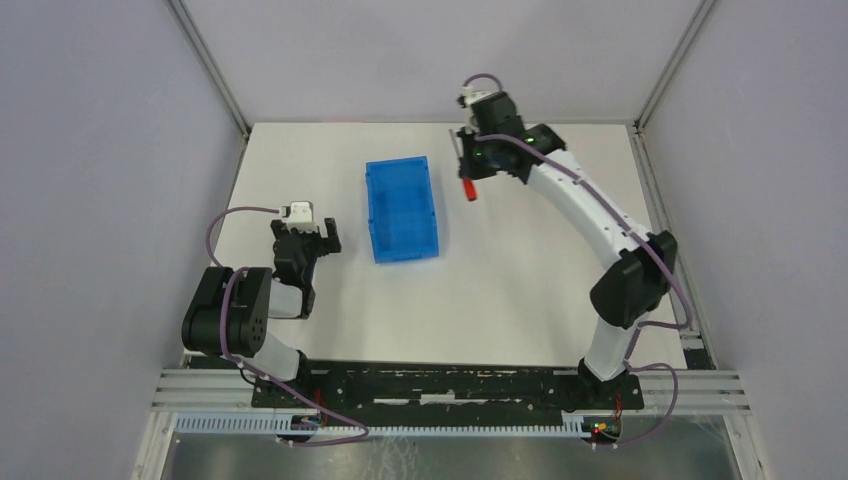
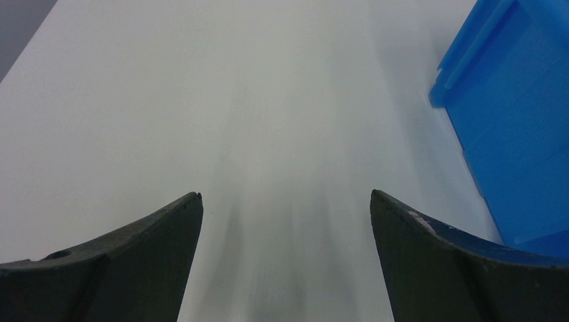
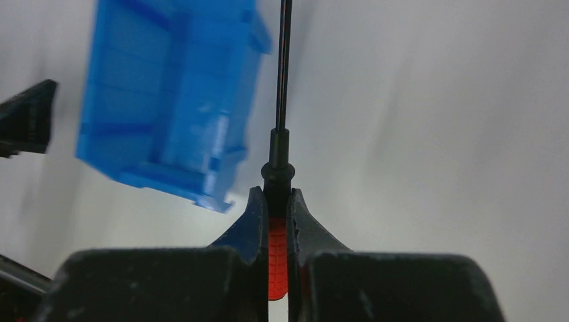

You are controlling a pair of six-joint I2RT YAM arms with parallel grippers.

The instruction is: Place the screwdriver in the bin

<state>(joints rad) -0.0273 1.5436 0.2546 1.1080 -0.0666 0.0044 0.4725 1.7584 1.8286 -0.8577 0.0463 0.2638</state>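
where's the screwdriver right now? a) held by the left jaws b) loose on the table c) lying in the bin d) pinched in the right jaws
D: the right wrist view shows the right jaws shut on the screwdriver, outside the bin.

One screwdriver (image 1: 467,187), one bin (image 1: 372,212), two arms (image 1: 235,312) (image 1: 582,202)

1. The screwdriver (image 3: 278,151) loses its shaft tip past the right wrist view's top edge.
2. The right gripper (image 3: 276,196) hides part of its red handle.
3. The bin (image 3: 171,100) looks blurred there, top cut off.
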